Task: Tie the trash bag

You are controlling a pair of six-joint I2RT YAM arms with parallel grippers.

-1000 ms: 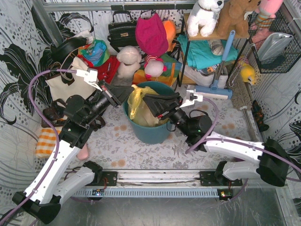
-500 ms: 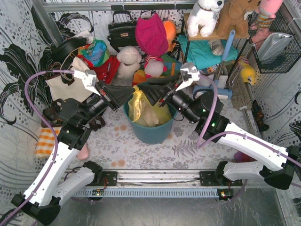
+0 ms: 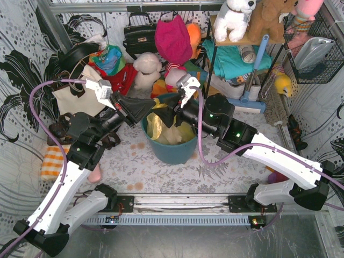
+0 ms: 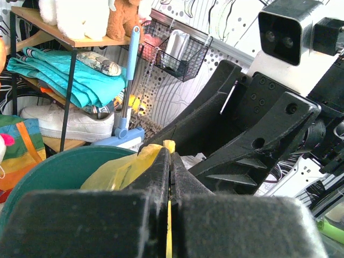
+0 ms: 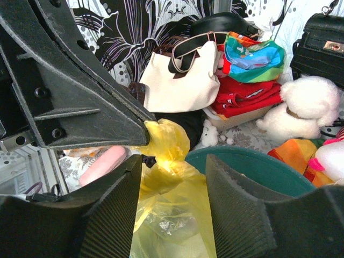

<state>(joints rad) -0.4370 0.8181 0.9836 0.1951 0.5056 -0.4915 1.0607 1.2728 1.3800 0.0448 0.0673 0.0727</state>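
Note:
The yellow trash bag sits in the teal bin, with white paper showing through it. My left gripper is shut on the bag's raised left edge; in the left wrist view a yellow strip runs between its closed fingers, with the bag bunched just past the tips. My right gripper is open over the bin, right beside the left gripper. In the right wrist view its fingers stand on either side of the bag's gathered top without pinching it. The left gripper's tip touches that same bunch.
A cream tote and a black handbag stand behind the bin on the left. Plush toys and a shelf rack crowd the back. An orange striped cloth and a pink object lie at the left.
My right gripper has turned at the bag's pinched top, close to the left gripper. My left gripper has hardly moved.

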